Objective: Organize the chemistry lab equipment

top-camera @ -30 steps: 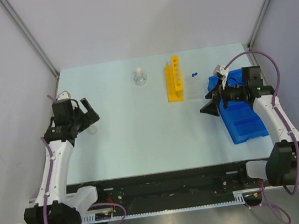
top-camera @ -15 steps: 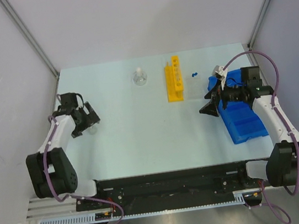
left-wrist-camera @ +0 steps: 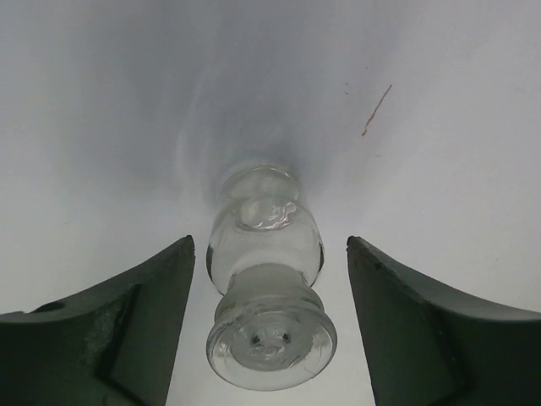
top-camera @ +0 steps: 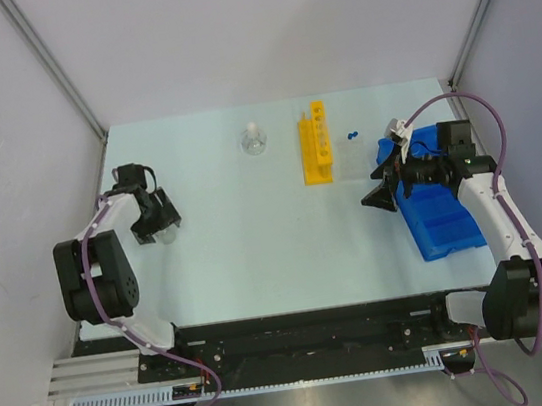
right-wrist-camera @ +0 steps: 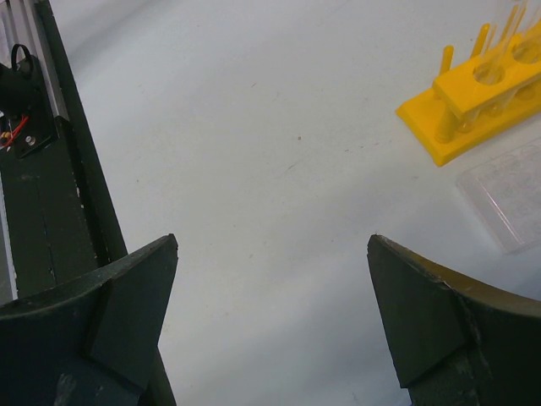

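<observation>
A small clear beaker (left-wrist-camera: 266, 283) stands on the table at the left (top-camera: 163, 234). My left gripper (left-wrist-camera: 270, 245) straddles it, open, with a gap showing on each side of the glass. My left gripper (top-camera: 157, 220) is low over the table's left side. My right gripper (top-camera: 381, 195) hangs open and empty over bare table, just left of the blue compartmented bin (top-camera: 440, 212). The yellow tube rack (top-camera: 315, 144) stands at the back middle, and the right wrist view shows the rack (right-wrist-camera: 469, 106) too. A clear flask with white stopper (top-camera: 253, 141) sits left of the rack.
Small blue pieces (top-camera: 351, 135) lie right of the rack. A clear tray (right-wrist-camera: 507, 196) rests near the rack's front end. Grey walls and metal posts close in the table on three sides. A black rail (top-camera: 298, 325) runs along the near edge.
My left gripper has come down around the beaker and its jaws have narrowed slightly. The right arm has not moved.
</observation>
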`<state>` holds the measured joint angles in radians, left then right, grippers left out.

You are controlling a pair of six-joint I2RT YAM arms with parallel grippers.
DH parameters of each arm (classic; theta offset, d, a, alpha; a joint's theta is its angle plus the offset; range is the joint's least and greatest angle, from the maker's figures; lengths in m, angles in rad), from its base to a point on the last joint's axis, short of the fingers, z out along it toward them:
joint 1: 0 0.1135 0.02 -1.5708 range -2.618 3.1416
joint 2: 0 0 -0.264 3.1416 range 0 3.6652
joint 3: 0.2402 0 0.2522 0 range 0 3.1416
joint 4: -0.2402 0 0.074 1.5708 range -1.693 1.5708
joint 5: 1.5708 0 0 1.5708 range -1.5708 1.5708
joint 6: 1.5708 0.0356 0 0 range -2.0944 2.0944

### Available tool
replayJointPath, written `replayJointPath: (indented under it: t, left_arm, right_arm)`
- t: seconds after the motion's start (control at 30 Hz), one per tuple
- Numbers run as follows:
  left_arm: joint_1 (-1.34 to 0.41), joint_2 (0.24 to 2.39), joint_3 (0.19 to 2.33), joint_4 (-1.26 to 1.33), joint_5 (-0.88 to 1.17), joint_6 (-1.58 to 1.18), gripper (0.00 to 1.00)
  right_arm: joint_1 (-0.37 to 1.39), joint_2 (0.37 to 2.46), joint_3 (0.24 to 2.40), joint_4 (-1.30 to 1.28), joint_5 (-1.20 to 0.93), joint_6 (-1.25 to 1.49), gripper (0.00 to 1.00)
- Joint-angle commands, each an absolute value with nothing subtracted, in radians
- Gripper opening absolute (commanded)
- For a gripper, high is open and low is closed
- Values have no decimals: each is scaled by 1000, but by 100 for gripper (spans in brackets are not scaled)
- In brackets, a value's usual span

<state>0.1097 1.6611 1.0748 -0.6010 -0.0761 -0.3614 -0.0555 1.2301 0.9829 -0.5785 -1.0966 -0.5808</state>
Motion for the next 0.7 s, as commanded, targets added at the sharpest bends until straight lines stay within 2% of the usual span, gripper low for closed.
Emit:
replayJointPath:
  t: [0.0, 0.13, 0.23, 0.33, 0.37, 0.4, 0.53, 0.67]
  left_arm:
    - [118, 1661, 1112, -583, -78, -351, 74]
    - [120, 1667, 1103, -587, -83, -350, 66]
    - [120, 1675, 1097, -584, -78, -351, 56]
    - [120, 1663, 1092, -578, -65, -354, 42]
    - [120, 1655, 1091, -578, -57, -351, 34]
    - [120, 1634, 1088, -577, -46, -348, 31]
    - [106, 1559, 1051, -563, 59, -315, 27]
    - [14, 1464, 1002, -557, 135, -273, 26]
  right_arm:
    - [-52, 1207, 985, -583, -1106, -601, 100]
    - [-52, 1207, 983, -583, -1106, -601, 100]
    - [-54, 1207, 983, -584, -1106, -601, 100]
    - [-57, 1207, 985, -584, -1108, -603, 100]
    - [-57, 1207, 983, -584, -1108, -604, 100]
    - [-57, 1209, 985, -587, -1108, -604, 100]
    - [-57, 1209, 985, -588, -1108, -607, 100]
    - [-57, 1213, 985, -591, -1104, -612, 100]
